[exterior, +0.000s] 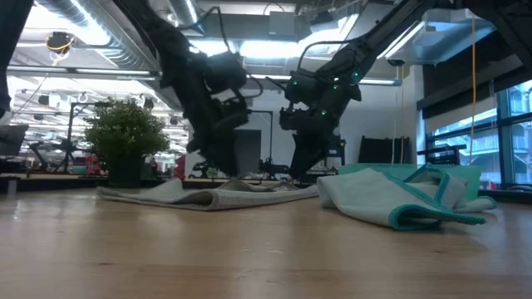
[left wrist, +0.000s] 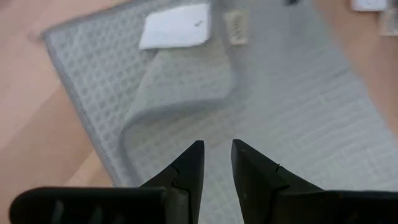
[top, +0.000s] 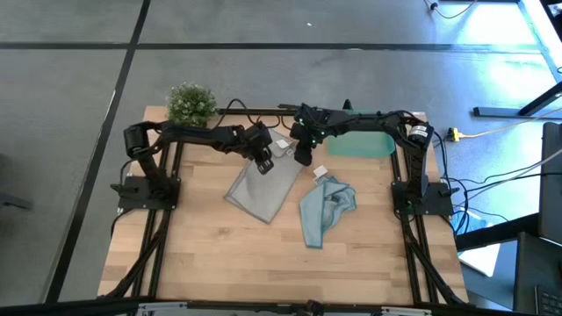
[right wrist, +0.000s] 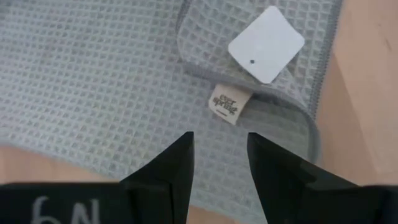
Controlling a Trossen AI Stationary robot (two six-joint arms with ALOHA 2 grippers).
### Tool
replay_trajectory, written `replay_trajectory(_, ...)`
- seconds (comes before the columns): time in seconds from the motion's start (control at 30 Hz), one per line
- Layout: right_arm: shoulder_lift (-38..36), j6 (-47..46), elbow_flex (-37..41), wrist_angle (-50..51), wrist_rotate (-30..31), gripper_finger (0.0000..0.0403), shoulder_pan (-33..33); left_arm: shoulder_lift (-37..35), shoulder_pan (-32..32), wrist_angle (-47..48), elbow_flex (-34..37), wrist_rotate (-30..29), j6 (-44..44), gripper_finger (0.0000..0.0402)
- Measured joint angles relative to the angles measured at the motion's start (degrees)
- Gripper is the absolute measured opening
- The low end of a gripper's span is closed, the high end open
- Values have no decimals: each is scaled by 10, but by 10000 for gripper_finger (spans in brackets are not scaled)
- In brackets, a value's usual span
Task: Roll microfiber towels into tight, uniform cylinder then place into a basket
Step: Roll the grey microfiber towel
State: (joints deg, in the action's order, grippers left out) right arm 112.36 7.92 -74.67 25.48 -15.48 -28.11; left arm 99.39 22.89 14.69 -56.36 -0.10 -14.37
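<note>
Pale wooden planks make up the surface (top: 219, 254), where a grey waffle-weave towel (top: 262, 189) lies flat at the middle with one far corner folded over, showing a blank white card tag (right wrist: 266, 44) and a small cloth label (right wrist: 227, 104) whose print reads "ever spring". Both hands hover over that far edge, the left hand (left wrist: 217, 157) and right hand (right wrist: 219, 149) each slightly parted and empty. A light blue towel (top: 325, 209) with teal edging lies crumpled to the right, and the teal plastic basket (top: 364, 143) sits at the far right.
</note>
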Motion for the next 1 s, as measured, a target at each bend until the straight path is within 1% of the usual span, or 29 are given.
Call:
replay_trajectory(0.27,0,-3,19,-10,-2,150,3,37,13,-31,1,0,0,78)
replay_trajectory(0.4,0,-2,34,-18,-2,150,3,37,13,-57,0,0,9,78)
replay_trajectory(0.5,0,-2,51,-43,-2,150,3,37,14,-68,0,0,15,78)
replay_trajectory(0.8,0,-3,93,-117,-2,150,3,42,15,-68,0,-8,50,78)
replay_trajectory(1.0,0,-3,101,-125,-3,150,3,42,16,-95,0,-19,69,78)
